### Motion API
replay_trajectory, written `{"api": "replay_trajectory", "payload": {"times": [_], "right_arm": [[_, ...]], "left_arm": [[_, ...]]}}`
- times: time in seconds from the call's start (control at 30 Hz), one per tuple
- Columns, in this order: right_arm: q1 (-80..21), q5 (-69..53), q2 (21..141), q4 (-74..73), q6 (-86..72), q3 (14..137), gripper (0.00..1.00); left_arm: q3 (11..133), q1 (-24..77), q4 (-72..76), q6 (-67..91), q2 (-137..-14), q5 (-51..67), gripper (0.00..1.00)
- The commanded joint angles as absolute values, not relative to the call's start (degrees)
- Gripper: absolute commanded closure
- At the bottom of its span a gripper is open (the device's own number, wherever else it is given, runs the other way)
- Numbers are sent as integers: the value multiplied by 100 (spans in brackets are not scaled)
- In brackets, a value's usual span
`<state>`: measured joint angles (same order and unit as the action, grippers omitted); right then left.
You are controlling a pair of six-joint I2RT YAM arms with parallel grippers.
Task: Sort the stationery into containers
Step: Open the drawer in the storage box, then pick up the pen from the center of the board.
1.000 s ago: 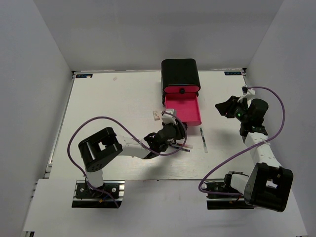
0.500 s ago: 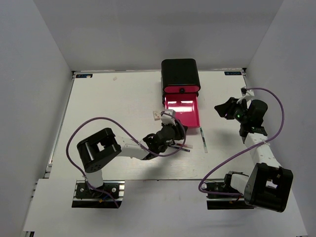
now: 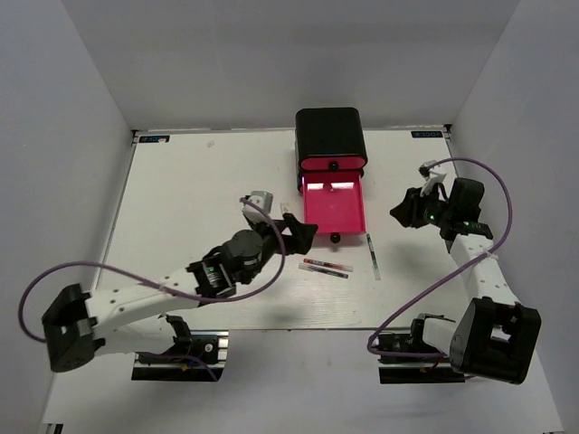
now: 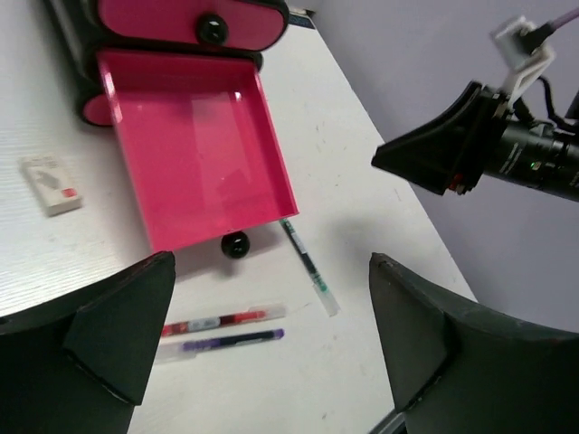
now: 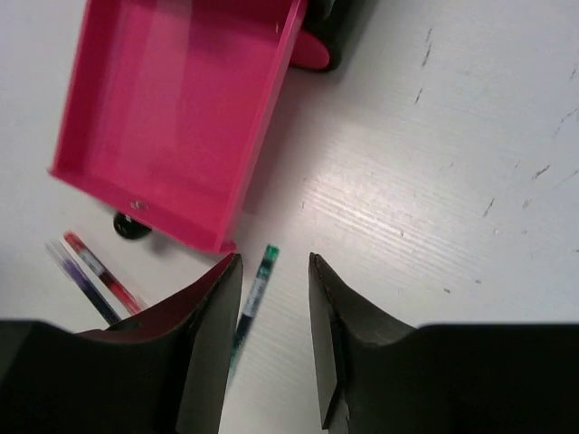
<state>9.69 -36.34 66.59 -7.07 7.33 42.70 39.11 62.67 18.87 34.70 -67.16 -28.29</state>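
Two pens, red pen (image 3: 327, 264) and purple pen (image 3: 324, 271), lie five o'clock from our wide-spread left end effector (image 3: 297, 235), axes nine-to-three; right end effector (image 3: 404, 210), narrowly parted, sits farther.

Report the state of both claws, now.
Left claw: open wide, holding nothing.
Right claw: open narrowly, holding nothing.

We overlook the whole bench (image 3: 199, 181) from above its near edge; both closer wrist views share the pulled-out drawer (image 4: 194, 154) (image 5: 172, 117).
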Motion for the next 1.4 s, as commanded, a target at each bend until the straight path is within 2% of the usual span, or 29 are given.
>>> {"api": "replay_trajectory", "payload": {"times": [0.0, 0.13, 0.27, 0.37, 0.53, 0.77, 1.07, 1.1, 1.23, 1.3, 1.37], "right_arm": [[809, -3473, 6495, -1730, 2143, 4412, 59], [424, -3340, 6407, -2345, 2680, 4210, 59], [19, -2840, 6503, -2242, 2672, 3877, 56], [-508, -2454, 6670, -2101, 2532, 3710, 52], [-843, -1532, 6890, -1531, 2084, 3402, 52], [-1221, -757, 7136, -1196, 1617, 3419, 51], [-1459, -615, 7989, -1248, 1513, 3726, 50], [-1450, -624, 8059, -1274, 1494, 3761, 52], [-1450, -677, 8165, -1353, 1459, 3850, 83], [-1441, -720, 8104, -1406, 1476, 3850, 86], [-1433, -738, 7946, -1520, 1599, 3893, 95]], "left_arm": [[3962, 6223, -58, 3393, -5700, -2848, 2], [4148, 6223, -1867, 3235, -4671, -2795, 0], [4149, 6223, -2897, 3059, -3564, -3251, 0], [3834, 6223, -3286, 3006, -2563, -3489, 0], [3489, 6223, -3156, 2998, -1346, -3568, 0], [3533, 6223, -3208, 3103, -1545, -3587, 0], [3586, 6223, -3261, 3103, -1758, -3524, 0], [3586, 6223, -3261, 3103, -1758, -3524, 0], [3586, 6223, -3261, 3103, -1696, -3577, 0], [3586, 6223, -3261, 3103, -1644, -3577, 0], [3586, 6223, -3261, 3103, -1644, -3577, 0]]}}
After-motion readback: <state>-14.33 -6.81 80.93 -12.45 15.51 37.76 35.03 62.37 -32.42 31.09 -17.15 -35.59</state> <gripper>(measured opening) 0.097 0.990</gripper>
